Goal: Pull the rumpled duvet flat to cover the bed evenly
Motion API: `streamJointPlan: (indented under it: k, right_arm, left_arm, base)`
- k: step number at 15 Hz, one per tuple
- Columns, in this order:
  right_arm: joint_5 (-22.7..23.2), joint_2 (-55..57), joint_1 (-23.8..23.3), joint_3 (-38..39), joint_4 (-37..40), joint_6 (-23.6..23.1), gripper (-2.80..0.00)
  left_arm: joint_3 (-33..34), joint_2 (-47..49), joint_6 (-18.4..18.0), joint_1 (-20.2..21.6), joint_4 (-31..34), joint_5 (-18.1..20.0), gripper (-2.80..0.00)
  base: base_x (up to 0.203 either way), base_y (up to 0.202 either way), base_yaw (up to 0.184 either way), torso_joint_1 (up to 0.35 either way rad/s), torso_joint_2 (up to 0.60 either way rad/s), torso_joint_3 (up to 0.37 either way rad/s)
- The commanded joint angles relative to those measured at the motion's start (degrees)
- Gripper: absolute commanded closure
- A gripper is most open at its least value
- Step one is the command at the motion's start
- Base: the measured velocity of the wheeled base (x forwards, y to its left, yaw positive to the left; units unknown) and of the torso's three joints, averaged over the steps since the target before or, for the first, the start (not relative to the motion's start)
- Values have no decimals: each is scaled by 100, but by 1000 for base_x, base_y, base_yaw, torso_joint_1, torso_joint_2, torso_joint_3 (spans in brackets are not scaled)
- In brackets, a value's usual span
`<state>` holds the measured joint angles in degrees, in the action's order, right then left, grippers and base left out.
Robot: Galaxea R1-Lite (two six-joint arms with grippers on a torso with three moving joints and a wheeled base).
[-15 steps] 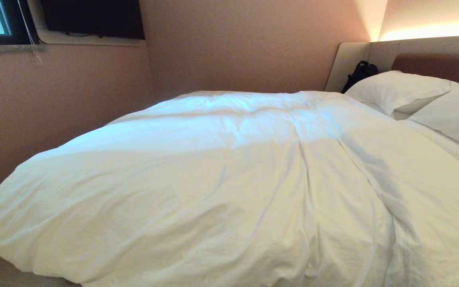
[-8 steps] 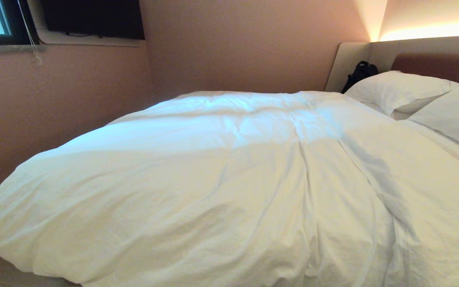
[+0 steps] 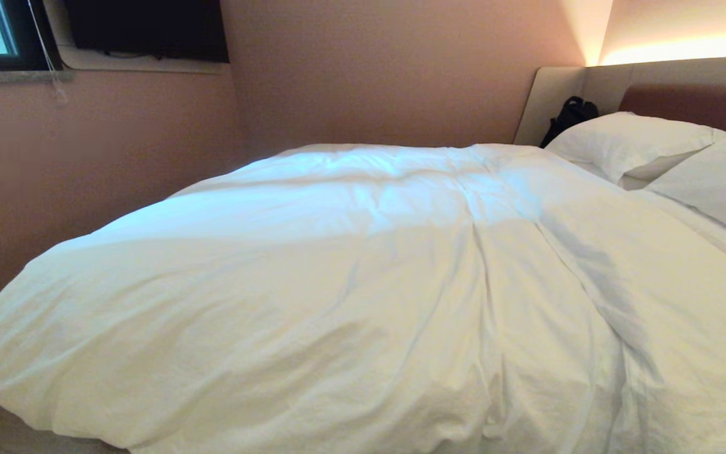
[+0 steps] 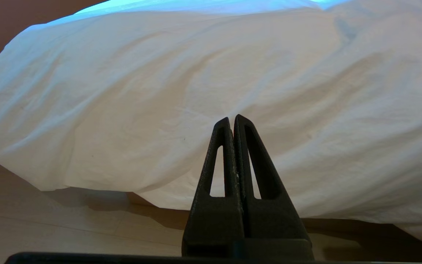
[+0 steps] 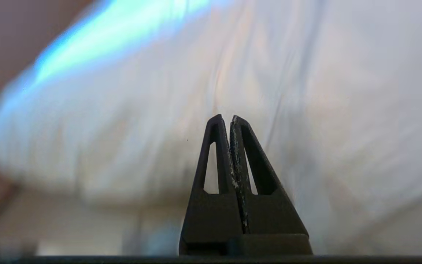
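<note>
Across the last second we see nothing shift on the bed (image 3: 684,101): the duvet (image 3: 338,302) lies spread from its foot to the pillows (image 3: 634,148), our left gripper (image 4: 232,118) and right gripper (image 5: 226,117) both clenched empty short of it, so the task looks nearly finished.

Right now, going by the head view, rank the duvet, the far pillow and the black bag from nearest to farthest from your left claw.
1. duvet, directly before the shut left claw.
2. far pillow, right, near the headboard.
3. black bag, behind that pillow, in the corner.
</note>
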<state>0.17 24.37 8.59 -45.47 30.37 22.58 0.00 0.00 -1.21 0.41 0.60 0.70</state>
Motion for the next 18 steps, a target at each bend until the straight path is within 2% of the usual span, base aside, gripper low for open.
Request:
streamJointPlan:
  k: [1, 7, 9, 11, 13, 18]
  right_arm:
    - [-1669, -286, 9, -51, -1482, 170, 0]
    - [-1371, -820, 248, 100, -1253, 159, 0]
    - [-1580, -826, 242, 238, -1261, 152, 0]
    - [-1821, -795, 129, 312, -1277, 57, 0]
    - [-1995, -818, -395, 467, -1381, -260, 0]
    - [-2022, -1537, -722, 942, -1668, -644, 0]
  left_arm:
    - [0, 0, -2, 2, 2, 0, 0]
    - [0, 0, -2, 2, 2, 0, 0]
    - [0, 0, -2, 2, 2, 0, 0]
    - [0, 0, -2, 2, 2, 0, 0]
    - [0, 0, -2, 2, 2, 0, 0]
    - [0, 0, -2, 2, 2, 0, 0]
  base:
    - [0, 0, 0, 0, 0, 0]
    - [0, 0, 0, 0, 0, 0]
    - [0, 0, 0, 0, 0, 0]
    - [0, 0, 0, 0, 0, 0]
    - [0, 0, 0, 0, 0, 0]
    - [0, 0, 0, 0, 0, 0]
